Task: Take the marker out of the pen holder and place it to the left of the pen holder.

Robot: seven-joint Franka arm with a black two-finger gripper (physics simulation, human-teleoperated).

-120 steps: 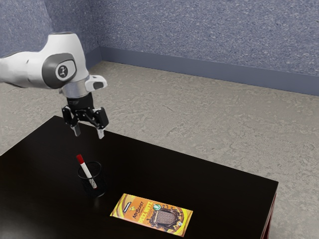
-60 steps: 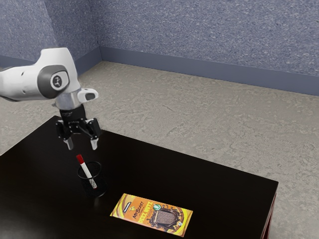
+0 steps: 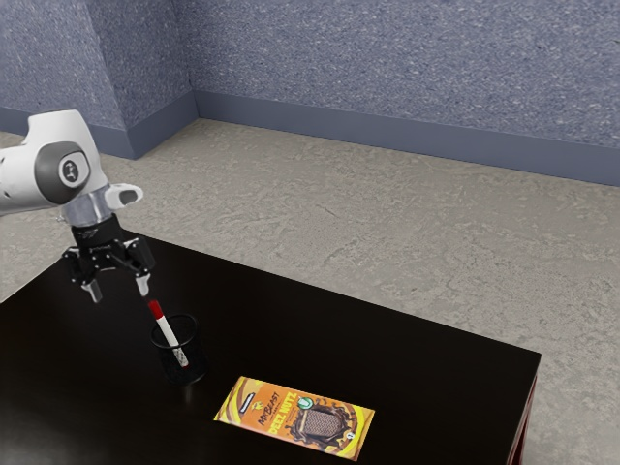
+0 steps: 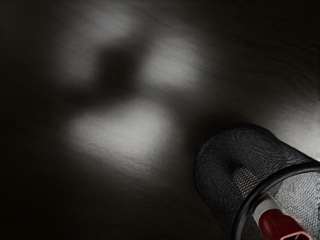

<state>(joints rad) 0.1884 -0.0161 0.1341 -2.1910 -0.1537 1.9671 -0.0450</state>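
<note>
- At the exterior view's left, your arm (image 3: 21, 180) reaches in above the table (image 3: 262, 300); the mark on its round joint is too small for you to read.
- Your claw (image 3: 118, 288) hangs above the table, near the holder and off to one side. Its fingers stand wide apart with nothing between them, which leaves room to straddle the marker.
- The marker (image 3: 169, 333) is in the holder, leaning with its red cap up and clear of the rim. It probably tilts because the holder is much wider than it is. That raised cap looks like your best grip; you can read no brand on it.
- The holder (image 3: 196, 360) stands upright, a dark mesh cup with no writing you can make out. You likely need to centre over the cap, close, then lift straight up so the cup doesn't tip.
- Farther to the exterior view's right, the bar (image 3: 295, 418) lies flat, apart from the holder, and has no part in your job. Its orange and yellow wrapper reads "MrBeast" and "Deez Nutz"; its smaller print is illegible.
</note>
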